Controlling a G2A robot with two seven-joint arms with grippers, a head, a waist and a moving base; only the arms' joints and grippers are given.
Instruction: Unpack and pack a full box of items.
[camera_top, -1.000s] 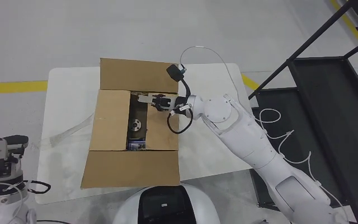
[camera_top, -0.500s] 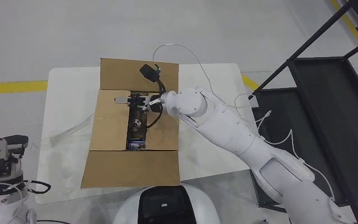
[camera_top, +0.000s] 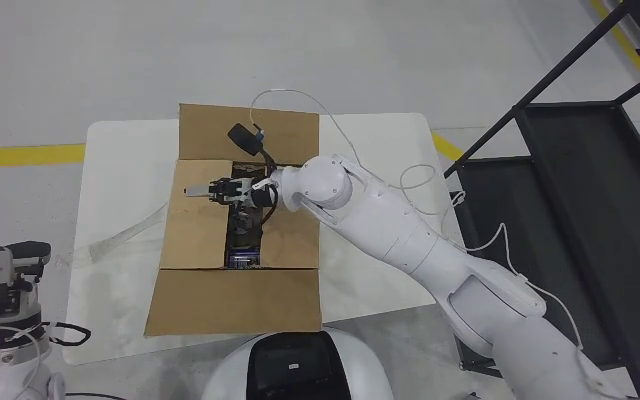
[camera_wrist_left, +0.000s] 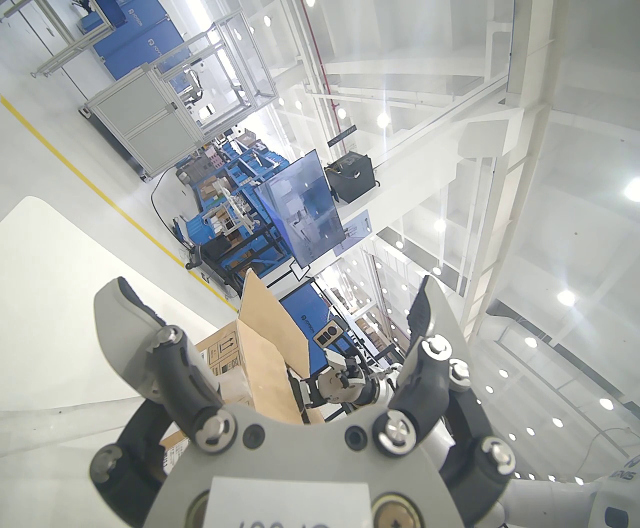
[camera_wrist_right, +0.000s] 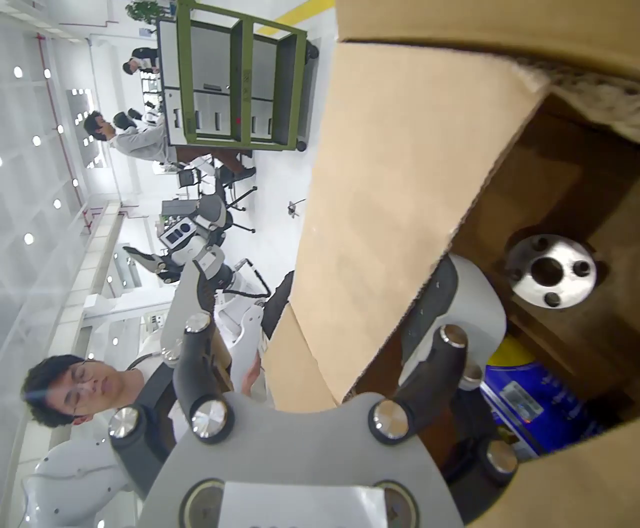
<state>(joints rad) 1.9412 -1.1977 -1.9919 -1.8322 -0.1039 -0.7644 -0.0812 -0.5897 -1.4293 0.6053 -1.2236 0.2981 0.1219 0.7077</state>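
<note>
right end effector (camera_wrist_right: 327, 274) spread astride box flap (camera_wrist_right: 400, 150) | left end effector (camera_wrist_left: 272, 300) spread (empty)

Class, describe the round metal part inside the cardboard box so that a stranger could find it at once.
On the white table stands an open cardboard box. In its dark opening lies a round silver metal disc. Unlike the blue and yellow package beside it, it is shiny, with a large centre hole ringed by smaller holes.
</note>
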